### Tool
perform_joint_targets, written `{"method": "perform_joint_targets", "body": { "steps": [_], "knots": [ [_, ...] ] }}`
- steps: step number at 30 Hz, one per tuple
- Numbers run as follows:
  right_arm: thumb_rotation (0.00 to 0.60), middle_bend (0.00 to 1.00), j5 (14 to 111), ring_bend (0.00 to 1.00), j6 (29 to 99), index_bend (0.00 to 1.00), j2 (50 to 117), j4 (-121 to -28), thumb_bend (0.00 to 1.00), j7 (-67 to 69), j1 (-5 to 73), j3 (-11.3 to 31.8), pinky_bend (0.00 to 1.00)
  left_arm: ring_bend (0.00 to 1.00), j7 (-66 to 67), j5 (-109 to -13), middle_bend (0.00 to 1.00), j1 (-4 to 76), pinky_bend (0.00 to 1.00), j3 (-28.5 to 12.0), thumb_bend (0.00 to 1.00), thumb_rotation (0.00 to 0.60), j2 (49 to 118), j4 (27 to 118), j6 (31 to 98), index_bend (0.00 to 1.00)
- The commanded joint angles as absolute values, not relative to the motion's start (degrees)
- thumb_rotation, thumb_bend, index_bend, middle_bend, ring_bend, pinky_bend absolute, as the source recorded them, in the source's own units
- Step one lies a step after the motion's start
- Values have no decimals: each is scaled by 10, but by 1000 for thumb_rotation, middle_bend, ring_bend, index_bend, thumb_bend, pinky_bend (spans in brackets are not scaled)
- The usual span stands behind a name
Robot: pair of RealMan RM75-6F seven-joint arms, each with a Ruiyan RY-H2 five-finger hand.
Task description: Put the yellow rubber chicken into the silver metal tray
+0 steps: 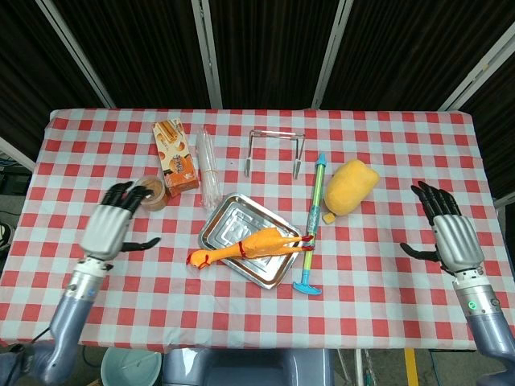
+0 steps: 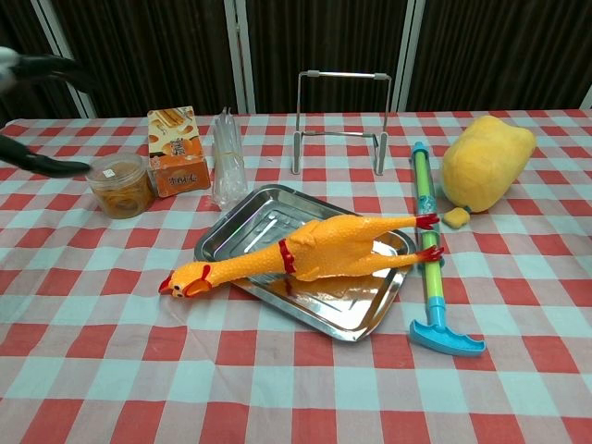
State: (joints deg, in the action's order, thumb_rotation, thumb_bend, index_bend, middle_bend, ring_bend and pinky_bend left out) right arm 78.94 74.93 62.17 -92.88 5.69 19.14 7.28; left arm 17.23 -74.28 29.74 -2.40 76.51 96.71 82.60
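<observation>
In shiny tray (image 1: 219, 223), smooth rubber chicken (image 1: 259, 242)

chicken: yellow rubber chicken (image 2: 319, 252), smooth, slightly glossy
tray: silver metal tray (image 2: 242, 229), shiny, mirror-like
tablecloth: red-and-white checked tablecloth (image 2: 518, 361), matt cloth

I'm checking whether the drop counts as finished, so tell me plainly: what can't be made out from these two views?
- Tray floor under the rubber chicken: hidden by its body in both views of the metal tray.
- Left hand: chest view shows only blurred fingers at the left edge.
- Right hand: absent from chest view.
- Snack box print: too small.
- Plastic-wrapped bundle: contents unclear.
</observation>
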Motion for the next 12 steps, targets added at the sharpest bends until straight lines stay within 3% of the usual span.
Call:
{"method": "perform_joint_targets", "body": {
  "steps": [1, 7, 12],
  "knots": [
    [600, 0, 807, 0, 812, 0, 658, -901, 216, -22, 155, 57, 36, 84, 141, -772, 176, 227, 118, 7, 62, 600, 714, 995, 895, 191],
    [600, 0, 829, 0, 835, 0, 658, -912, 240, -52, 126, 31, 29, 85, 124, -804, 180, 164, 111, 34, 63, 600, 699, 973, 947, 202],
    [600, 0, 826, 0, 837, 0, 655, -925, 241, -53, 110, 21, 29, 85, 119, -802, 185, 136, 111, 44, 62, 600, 693, 973, 946, 216]
  ]
}}
